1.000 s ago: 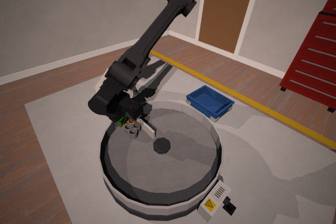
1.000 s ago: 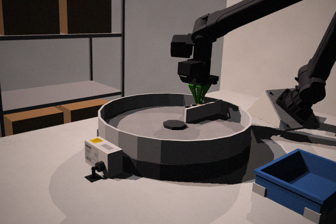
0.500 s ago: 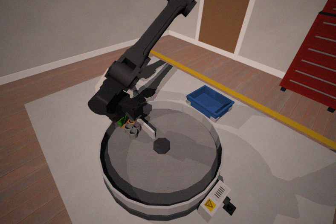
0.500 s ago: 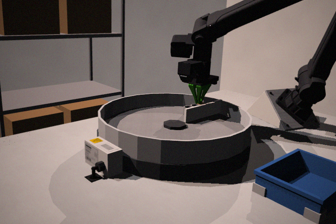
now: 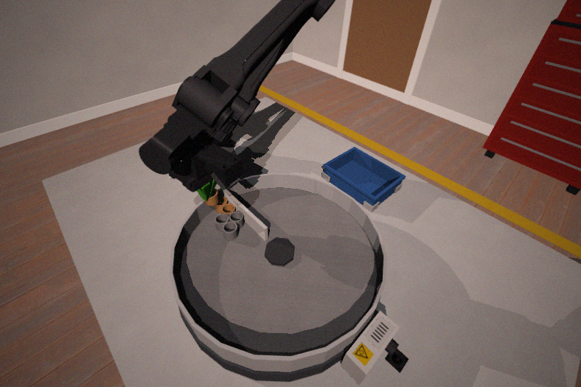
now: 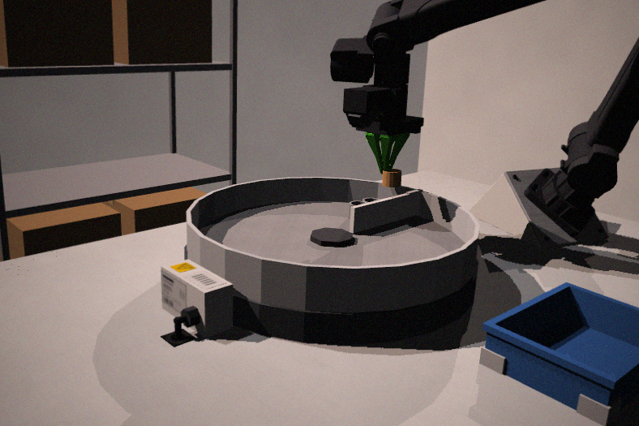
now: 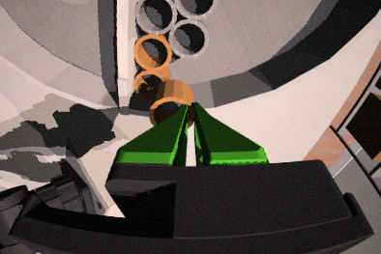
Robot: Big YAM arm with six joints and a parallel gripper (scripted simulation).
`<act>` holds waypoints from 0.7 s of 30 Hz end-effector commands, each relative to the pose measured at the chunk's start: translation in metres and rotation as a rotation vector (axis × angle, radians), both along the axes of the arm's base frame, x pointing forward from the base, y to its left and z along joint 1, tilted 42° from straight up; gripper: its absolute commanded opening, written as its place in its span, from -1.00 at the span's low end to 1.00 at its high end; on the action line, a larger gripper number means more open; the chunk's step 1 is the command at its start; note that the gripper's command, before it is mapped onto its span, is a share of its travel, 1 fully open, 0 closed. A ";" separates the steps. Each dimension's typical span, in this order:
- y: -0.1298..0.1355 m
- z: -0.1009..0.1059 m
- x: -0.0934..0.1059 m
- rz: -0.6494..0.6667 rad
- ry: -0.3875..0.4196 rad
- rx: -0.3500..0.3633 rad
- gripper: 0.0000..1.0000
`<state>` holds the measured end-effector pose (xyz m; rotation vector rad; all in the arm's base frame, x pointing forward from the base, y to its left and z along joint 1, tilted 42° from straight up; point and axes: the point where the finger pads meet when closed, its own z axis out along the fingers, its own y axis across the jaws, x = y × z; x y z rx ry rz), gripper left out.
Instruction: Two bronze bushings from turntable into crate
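Observation:
My gripper [image 6: 383, 171] [image 7: 190, 109] is shut on the wall of a bronze bushing [image 5: 212, 201] [image 6: 392, 178] [image 7: 177, 90], which hangs slightly tilted above the turntable's [image 5: 282, 302] [image 6: 281, 281] rim in the exterior view. Two bronze bushings stand on the turntable beside the divider: one [image 5: 228, 212] [image 7: 137, 55] touches the grey group, the other [image 7: 164, 72] is partly hidden by the held one in the wrist view. Three grey bushings [image 5: 230, 235] stand close by; only two dark tops show over the divider in the exterior view. The blue crate [image 5: 361, 173] [image 6: 547, 369] is empty.
A pale upright divider [image 5: 247, 217] [image 6: 387, 213] runs from the turntable wall towards the dark hub [image 5: 279, 251] [image 6: 332, 237]. A white control box [image 5: 371, 341] [image 6: 197, 297] with a black part beside it stands at the outer wall. White brackets hold the crate's corners.

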<state>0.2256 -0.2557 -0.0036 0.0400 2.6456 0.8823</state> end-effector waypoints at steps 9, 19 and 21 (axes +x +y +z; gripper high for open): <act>-0.045 0.037 0.001 0.006 -0.046 -0.071 -1.00; -0.043 0.034 0.004 0.016 -0.046 -0.069 -1.00; -0.043 0.034 0.004 0.016 -0.046 -0.069 -1.00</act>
